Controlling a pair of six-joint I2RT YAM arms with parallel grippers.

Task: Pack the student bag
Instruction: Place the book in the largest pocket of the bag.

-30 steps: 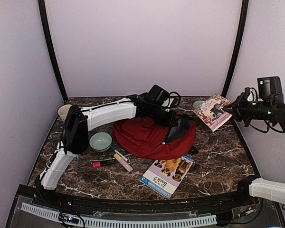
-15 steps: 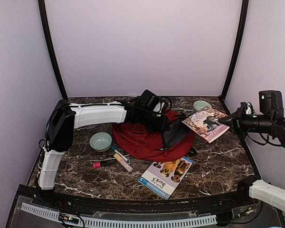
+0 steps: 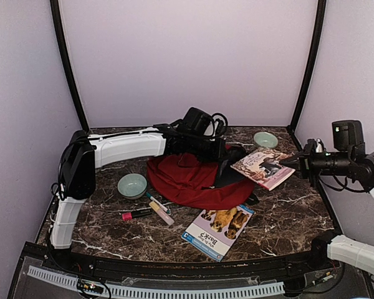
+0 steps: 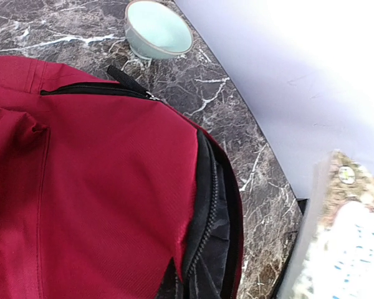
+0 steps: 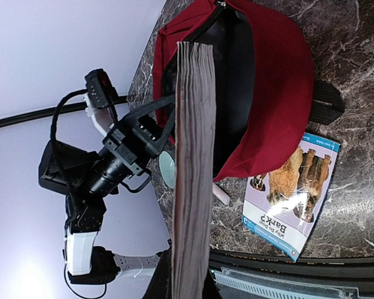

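The student bag [image 3: 187, 184] lies mid-table, its mouth facing right. The left gripper [image 3: 222, 159] pinches the bag's upper lip, holding the mouth open. The right gripper [image 3: 287, 163] clamps a book [image 3: 260, 167] just right of it. Loading the book looks to be the step in hand; next it must slide left into the gap.

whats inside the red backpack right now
Through the open top of the backpack only dark lining shows, no items. The held book and red fabric cover the deeper part.
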